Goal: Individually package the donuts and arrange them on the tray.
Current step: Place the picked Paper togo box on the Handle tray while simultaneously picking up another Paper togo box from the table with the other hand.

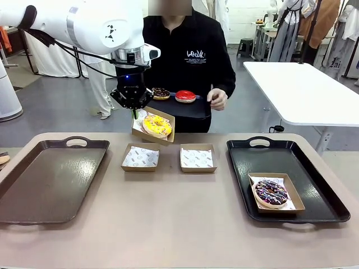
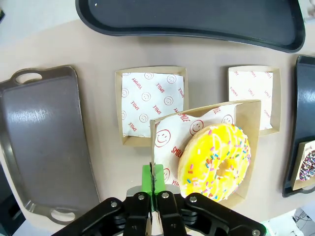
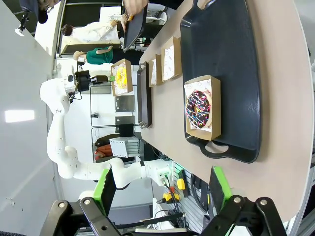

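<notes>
Since the left claw (image 1: 134, 114) is clamped on the raised, tilted box (image 1: 170, 128) by its rim, the yellow donut (image 1: 157, 125) hangs at its 4 o'clock. The right tray (image 1: 247, 162), the likely target, lies farther toward 4 o'clock, nearer the right claw (image 3: 162, 187), whose jaws stand apart.

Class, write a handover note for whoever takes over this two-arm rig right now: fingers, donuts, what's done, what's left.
Left gripper: fingers shut on the edge of a brown cardboard box, held above the table, carrying the yellow sprinkled ring donut.
Right gripper: open, empty.
Done: chocolate donut with purple-white sprinkles boxed on the right black tray.
Left: glossy red donut and dark chocolate donut sit unboxed on the person's black tray; two empty paper-lined boxes mid-table; yellow one not yet on a tray.
</notes>
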`<state>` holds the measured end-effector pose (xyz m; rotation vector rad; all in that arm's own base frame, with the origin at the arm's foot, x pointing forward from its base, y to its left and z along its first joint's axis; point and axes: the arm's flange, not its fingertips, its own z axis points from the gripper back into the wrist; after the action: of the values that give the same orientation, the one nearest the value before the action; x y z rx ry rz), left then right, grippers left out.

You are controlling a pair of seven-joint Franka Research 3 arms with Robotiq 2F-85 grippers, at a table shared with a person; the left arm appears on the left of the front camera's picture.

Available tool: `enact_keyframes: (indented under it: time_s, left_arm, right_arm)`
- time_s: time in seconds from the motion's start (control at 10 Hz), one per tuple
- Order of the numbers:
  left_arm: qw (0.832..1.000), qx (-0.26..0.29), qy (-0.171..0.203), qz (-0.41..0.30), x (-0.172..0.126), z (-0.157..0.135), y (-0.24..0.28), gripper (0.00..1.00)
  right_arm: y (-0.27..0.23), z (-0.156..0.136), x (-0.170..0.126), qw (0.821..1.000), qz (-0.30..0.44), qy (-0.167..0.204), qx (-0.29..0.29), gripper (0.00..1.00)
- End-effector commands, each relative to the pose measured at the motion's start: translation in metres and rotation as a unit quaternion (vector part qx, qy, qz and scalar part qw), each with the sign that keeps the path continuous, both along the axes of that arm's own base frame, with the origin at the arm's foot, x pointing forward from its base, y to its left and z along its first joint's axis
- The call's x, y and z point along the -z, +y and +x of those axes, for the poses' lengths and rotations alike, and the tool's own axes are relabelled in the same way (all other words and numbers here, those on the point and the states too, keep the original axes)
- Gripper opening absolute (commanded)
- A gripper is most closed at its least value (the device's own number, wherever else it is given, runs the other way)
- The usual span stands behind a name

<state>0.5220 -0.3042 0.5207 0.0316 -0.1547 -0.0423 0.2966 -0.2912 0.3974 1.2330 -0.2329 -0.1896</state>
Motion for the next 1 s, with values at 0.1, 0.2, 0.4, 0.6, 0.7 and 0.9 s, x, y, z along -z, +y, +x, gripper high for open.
enact_keyframes:
  time_s: [0.1, 0.2, 0.4, 0.6, 0.7, 0.9]
  left_arm:
    - [1.0, -0.001, -0.001, 0.001, -0.002, -0.004, 0.003, 0.0]
    - [1.0, -0.001, -0.001, 0.001, -0.002, -0.004, 0.003, 0.0]
    - [1.0, -0.001, -0.001, 0.001, -0.002, -0.004, 0.003, 0.0]
    - [1.0, 0.03, 0.006, -0.001, -0.003, -0.004, 0.011, 0.01]
    - [0.998, 0.051, 0.016, -0.017, -0.009, -0.013, 0.024, 0.01]
    - [0.997, 0.069, 0.024, -0.038, -0.025, -0.038, 0.069, 0.01]
  right_arm:
    - [0.0, -0.001, 0.0, 1.0, 0.002, 0.001, 0.004, 1.0]
    - [0.0, -0.001, 0.0, 1.0, 0.002, 0.001, 0.004, 1.0]
    - [0.0, -0.001, 0.0, 1.0, 0.002, 0.001, 0.004, 1.0]
    - [0.013, 0.004, -0.007, 1.0, -0.026, 0.007, -0.005, 1.0]
    - [0.031, 0.008, -0.024, 0.999, -0.052, -0.002, -0.015, 1.0]
    - [0.071, 0.032, -0.073, 0.995, -0.096, -0.001, -0.021, 1.0]
